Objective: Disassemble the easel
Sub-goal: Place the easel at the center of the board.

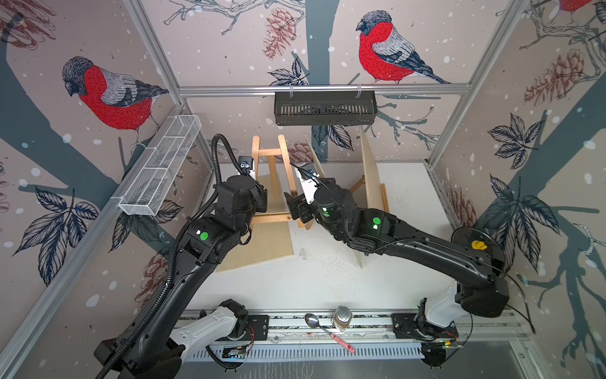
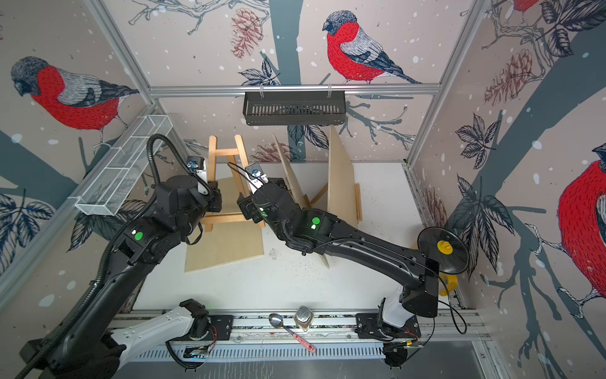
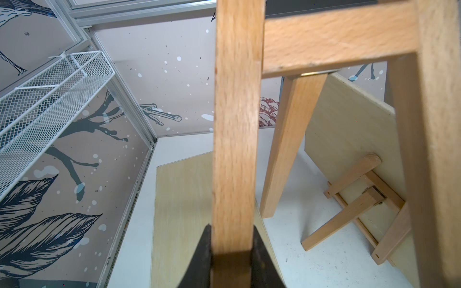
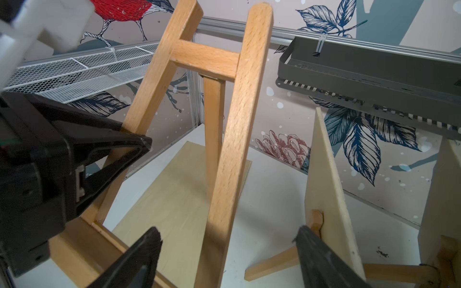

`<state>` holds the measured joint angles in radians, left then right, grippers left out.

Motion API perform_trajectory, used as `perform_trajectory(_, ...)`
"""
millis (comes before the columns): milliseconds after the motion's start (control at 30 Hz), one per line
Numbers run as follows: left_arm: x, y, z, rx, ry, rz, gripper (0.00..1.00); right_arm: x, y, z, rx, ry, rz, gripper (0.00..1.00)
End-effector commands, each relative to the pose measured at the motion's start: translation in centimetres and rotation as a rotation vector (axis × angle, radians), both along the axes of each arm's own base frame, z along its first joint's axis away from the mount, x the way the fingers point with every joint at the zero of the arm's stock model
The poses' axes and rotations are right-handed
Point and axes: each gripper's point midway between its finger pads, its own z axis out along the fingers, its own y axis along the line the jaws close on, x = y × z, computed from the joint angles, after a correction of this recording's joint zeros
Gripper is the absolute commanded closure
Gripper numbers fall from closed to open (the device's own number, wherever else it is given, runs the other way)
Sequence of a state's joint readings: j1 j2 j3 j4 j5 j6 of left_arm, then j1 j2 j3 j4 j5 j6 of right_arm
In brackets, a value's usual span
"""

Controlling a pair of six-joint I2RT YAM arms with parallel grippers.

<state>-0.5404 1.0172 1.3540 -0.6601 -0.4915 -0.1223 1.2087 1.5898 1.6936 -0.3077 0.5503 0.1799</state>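
The wooden easel is held in the air at the back of the table, above a flat plywood board. My left gripper is shut on the easel's left front leg, between the top crossbar and the bottom ledge. Its black fingers also show in the right wrist view. My right gripper is open, with the right front leg between its fingers and touching neither. The rear leg hangs from the top crossbar.
Two more small easels carrying upright plywood boards stand just right of my right gripper. On the walls hang a white mesh basket and a black tray. A spoon and jar lie on the front rail.
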Motion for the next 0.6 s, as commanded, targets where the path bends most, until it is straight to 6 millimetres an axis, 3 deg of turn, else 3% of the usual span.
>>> perform_trajectory(0,0.6,-0.7,2.1,-0.057,-0.082,-0.016,0.86,0.5,0.1,-0.3,-0.003,0.014,-0.008,0.14)
perform_trajectory(267,0.7,-0.9,2.1,-0.059,-0.086,-0.026,0.86,1.6,0.4,-1.4,-0.053,0.019,-0.053,0.16)
perform_trajectory(567,0.8,-0.9,1.8,-0.049,-0.081,-0.022,0.86,2.2,0.2,-1.3,-0.058,-0.005,-0.092,0.31)
